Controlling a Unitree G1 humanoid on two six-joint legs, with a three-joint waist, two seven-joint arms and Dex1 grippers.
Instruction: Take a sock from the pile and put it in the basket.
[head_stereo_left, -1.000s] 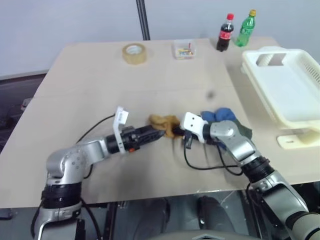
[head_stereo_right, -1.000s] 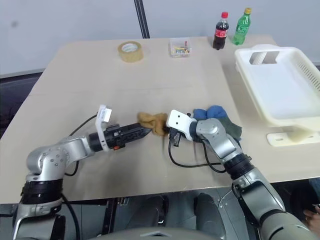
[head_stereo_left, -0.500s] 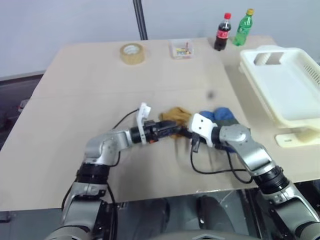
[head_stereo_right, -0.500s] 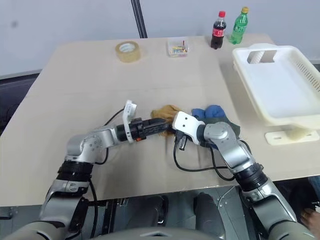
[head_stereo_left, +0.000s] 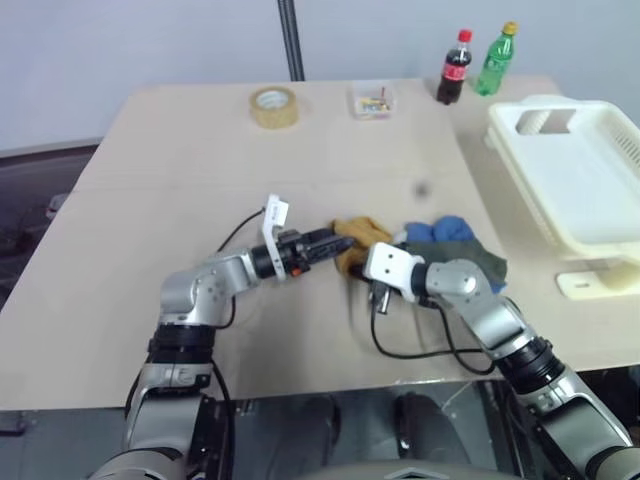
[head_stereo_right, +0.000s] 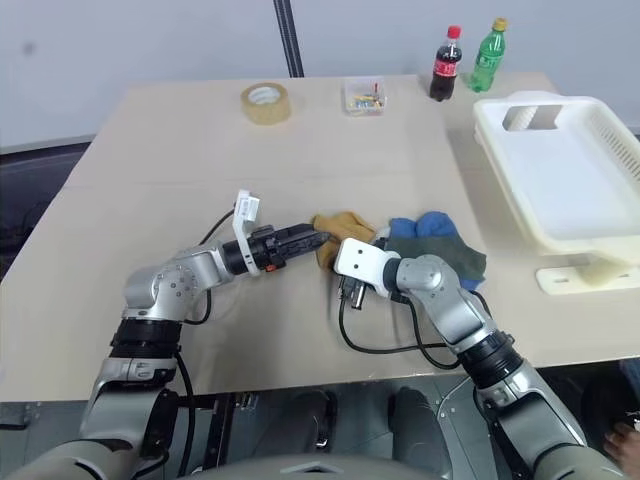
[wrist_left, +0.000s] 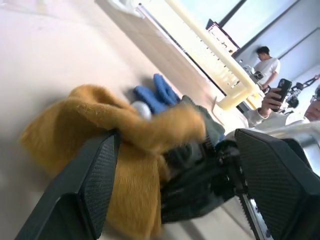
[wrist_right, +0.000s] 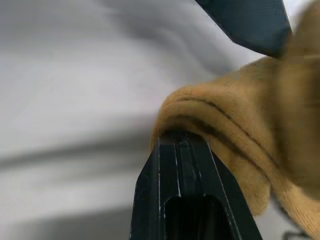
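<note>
The pile sits mid-table: a mustard sock (head_stereo_left: 362, 238), a blue sock (head_stereo_left: 446, 229) and a dark grey-green sock (head_stereo_left: 484, 264). My right gripper (wrist_right: 180, 138) is shut on a fold of the mustard sock, its black fingers coming in from the pile's near side (head_stereo_left: 352, 262). My left gripper (head_stereo_left: 335, 243) is open and reaches in level from the left. In the left wrist view its fingers (wrist_left: 95, 175) flank the mustard sock (wrist_left: 115, 125), with the right gripper's fingers (wrist_left: 195, 175) clamped on the cloth just beyond. The white basket (head_stereo_left: 600, 215) stands at the table's right edge.
A tape roll (head_stereo_left: 272, 106), a small clear box (head_stereo_left: 372, 100), a cola bottle (head_stereo_left: 453, 66) and a green bottle (head_stereo_left: 496, 58) line the far edge. Black cables (head_stereo_left: 420, 345) trail from both wrists. A person (wrist_left: 265, 62) stands in the background beyond the basket.
My left gripper has pushed forward, from the mustard sock's left edge to where its open fingers flank the sock. The right gripper stays shut on the sock. The camera view shifted slightly.
</note>
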